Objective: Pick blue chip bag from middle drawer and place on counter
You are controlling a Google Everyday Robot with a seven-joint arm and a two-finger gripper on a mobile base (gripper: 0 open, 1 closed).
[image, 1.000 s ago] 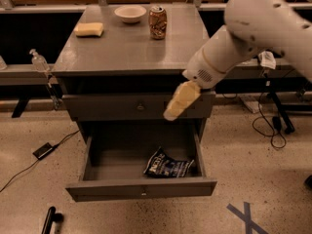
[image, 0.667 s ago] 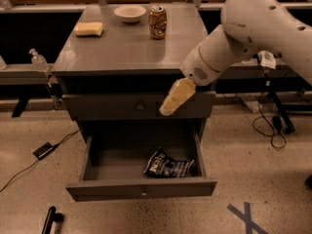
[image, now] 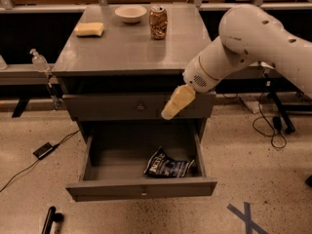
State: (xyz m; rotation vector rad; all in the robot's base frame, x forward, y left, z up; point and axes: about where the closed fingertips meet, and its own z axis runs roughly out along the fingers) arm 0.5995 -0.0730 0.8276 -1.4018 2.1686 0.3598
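Observation:
The blue chip bag (image: 168, 167) lies crumpled on the floor of the open middle drawer (image: 141, 189), towards its right front corner. The drawer is pulled fully out below the shut upper drawer (image: 139, 106). My gripper (image: 170, 112), tan and pointing down-left, hangs in front of the upper drawer's right half, well above the bag and a little right of the drawer's middle. It holds nothing that I can see. The grey counter (image: 122, 48) is the cabinet's top.
On the counter stand a tan soda can (image: 158, 22), a white bowl (image: 130, 13) and a yellow sponge (image: 89, 29). A clear pump bottle (image: 39, 61) stands on the left ledge. Cables lie on the floor on both sides. My white arm (image: 253, 38) crosses the right.
The gripper has only wavered slightly in front of the upper drawer, ending about where it was. The bag and drawer have not moved.

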